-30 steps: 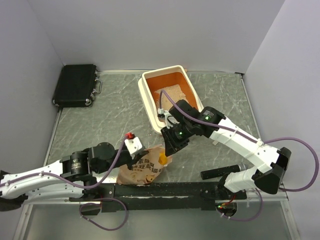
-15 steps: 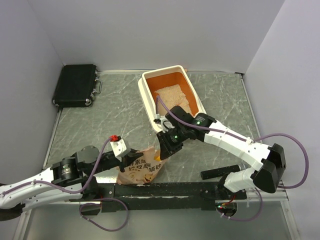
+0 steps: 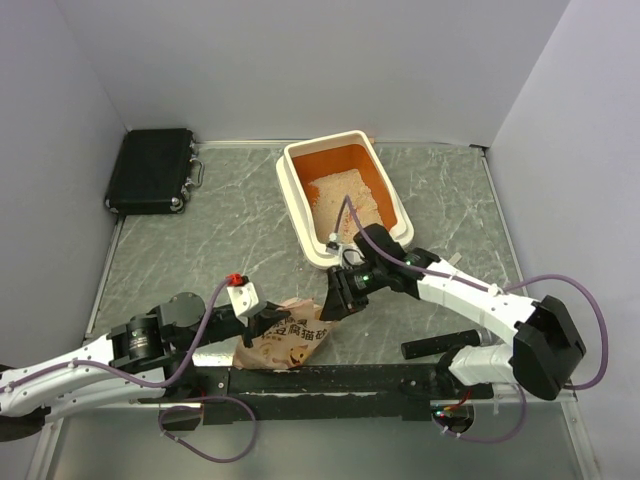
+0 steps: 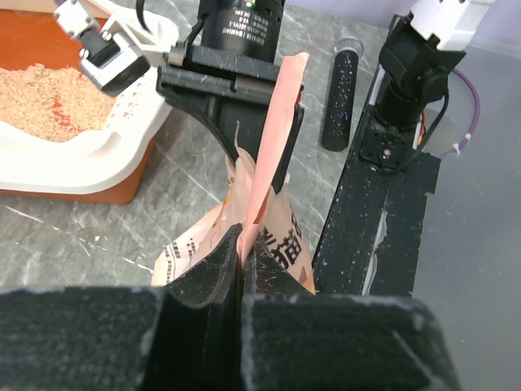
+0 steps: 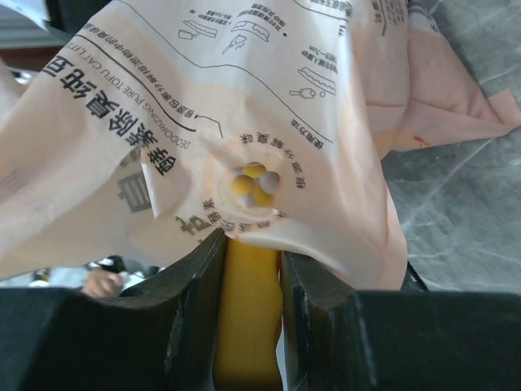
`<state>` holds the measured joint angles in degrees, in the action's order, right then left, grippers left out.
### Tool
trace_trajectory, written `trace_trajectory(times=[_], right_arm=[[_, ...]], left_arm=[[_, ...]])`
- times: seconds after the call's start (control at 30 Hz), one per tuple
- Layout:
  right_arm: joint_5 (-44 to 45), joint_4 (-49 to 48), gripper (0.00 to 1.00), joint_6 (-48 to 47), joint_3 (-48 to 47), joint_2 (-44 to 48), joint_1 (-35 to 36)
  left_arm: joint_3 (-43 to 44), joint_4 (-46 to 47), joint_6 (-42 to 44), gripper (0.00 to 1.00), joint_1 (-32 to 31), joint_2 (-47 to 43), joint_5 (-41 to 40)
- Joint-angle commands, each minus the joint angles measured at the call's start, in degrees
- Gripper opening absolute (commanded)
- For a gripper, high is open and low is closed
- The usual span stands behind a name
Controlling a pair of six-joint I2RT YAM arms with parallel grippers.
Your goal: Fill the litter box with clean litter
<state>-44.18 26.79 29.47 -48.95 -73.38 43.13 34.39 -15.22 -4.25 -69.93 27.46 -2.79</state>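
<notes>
Litter point(image 3: 338, 188) looks loose, spillable, best scooped; left gripper point(image 4: 242, 236) pinches the limp bag point(image 4: 273, 138) lower centre; right gripper point(image 5: 248, 251) clamps the scoop handle point(image 5: 248, 326)

l arm point(image 3: 70, 362): lies low along the near edge, forearm extended to the right, wrist approx. level. l gripper point(image 3: 272, 320): jaws fully closed, pads point(image 4: 213, 273) pinching a thin edge of the bag point(image 4: 273, 155). r arm point(image 3: 470, 297): shoulder at far right, elbow folded, forearm reaching left across the centre, wrist pitched down. r gripper point(image 3: 331, 307): part closed, fingers point(image 5: 199, 285) clamped either side of a yellow scoop point(image 5: 248, 309). both grippers sit near each other, tips facing
</notes>
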Motion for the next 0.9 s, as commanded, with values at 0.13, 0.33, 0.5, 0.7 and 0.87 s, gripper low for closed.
trace_trajectory(times=[0.13, 0.33, 0.5, 0.7, 0.87], right_arm=[[-10.0, -18.3, 0.0, 10.7, 9.2, 5.0, -3.1], [-12.1, -19.2, 0.0, 12.1, 10.1, 9.6, -7.9], [-13.7, -16.8, 0.0, 10.6, 8.9, 12.1, -11.6], [-17.2, -16.3, 0.0, 10.0, 10.4, 14.3, -16.9], [-20.4, -23.3, 0.0, 13.9, 14.4, 15.1, -20.0]], left_arm=[[0.0, 2.4, -0.2, 0.01, 0.4, 0.0, 1.0], [-0.2, 2.4, -0.4, 0.01, 0.3, 0.0, 1.5], [-0.2, 2.2, -0.2, 0.01, 0.4, 0.8, 1.7], [-0.4, 2.5, -0.1, 0.01, 0.4, 0.7, 1.4], [-0.6, 2.6, -0.1, 0.01, 0.4, -0.2, 1.0]])
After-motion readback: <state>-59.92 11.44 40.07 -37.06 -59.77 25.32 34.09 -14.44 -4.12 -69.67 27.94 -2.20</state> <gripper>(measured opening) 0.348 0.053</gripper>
